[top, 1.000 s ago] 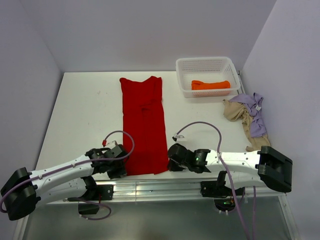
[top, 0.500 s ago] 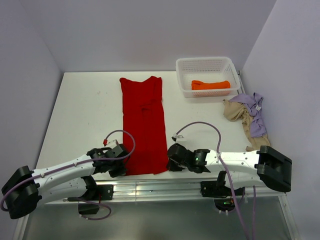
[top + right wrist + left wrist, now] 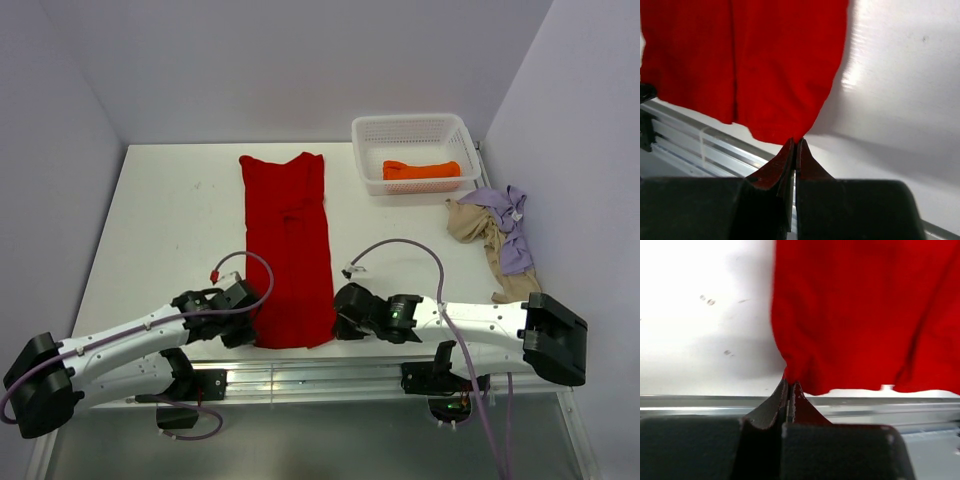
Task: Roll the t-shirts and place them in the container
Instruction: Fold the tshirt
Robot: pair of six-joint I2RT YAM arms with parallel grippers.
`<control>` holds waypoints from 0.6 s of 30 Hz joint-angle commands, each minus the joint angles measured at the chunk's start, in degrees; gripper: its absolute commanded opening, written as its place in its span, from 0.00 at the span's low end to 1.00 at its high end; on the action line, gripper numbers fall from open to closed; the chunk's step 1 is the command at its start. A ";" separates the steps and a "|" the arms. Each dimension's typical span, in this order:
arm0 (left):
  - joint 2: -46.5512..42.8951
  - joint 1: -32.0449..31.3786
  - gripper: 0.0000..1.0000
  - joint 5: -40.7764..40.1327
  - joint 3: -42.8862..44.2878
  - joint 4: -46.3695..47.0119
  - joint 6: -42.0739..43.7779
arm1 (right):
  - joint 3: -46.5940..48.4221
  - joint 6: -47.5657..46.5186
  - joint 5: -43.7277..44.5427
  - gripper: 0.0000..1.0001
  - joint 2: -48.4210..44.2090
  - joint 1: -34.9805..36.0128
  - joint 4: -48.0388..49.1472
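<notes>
- From the overhead camera I see a white table (image 3: 170, 220) boxed in by pale lilac walls (image 3: 300, 60), with a white mesh basket (image 3: 410, 128) at its far right.
- The red t-shirt (image 3: 288, 240) lies flat as a long narrow strip down the middle of the table, collar end far and hem at the near edge.
- The left gripper (image 3: 252, 335) sits at the near left hem corner and the right gripper (image 3: 338, 325) at the near right one.
- An orange t-shirt (image 3: 422, 170) lies in the basket as a compact bundle, which I take to be already rolled.
- A beige t-shirt (image 3: 470, 225) and a lavender t-shirt (image 3: 510, 235) lie crumpled together by the right wall, so those two are not done.
- On my left wrist camera, the jaws are pressed together with a puckered corner of red cloth pinched at their tips, just above the metal rail (image 3: 700, 401).
- On my right wrist camera, the jaws are likewise clamped on the other hem corner, cloth hanging slightly off the table.
- My read: the red one is folded and gripped but has no turn of roll in it yet, so rolling it starts here.
</notes>
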 commanded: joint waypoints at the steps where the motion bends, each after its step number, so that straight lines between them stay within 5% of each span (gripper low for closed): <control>1: -0.79 1.80 0.00 1.02 3.20 0.83 3.51 | 4.13 -2.31 1.36 0.00 -1.74 -0.60 -2.30; 18: 1.93 14.63 0.00 0.41 14.97 -3.39 13.62 | 12.56 -12.07 -4.00 0.00 -0.34 -10.96 -4.50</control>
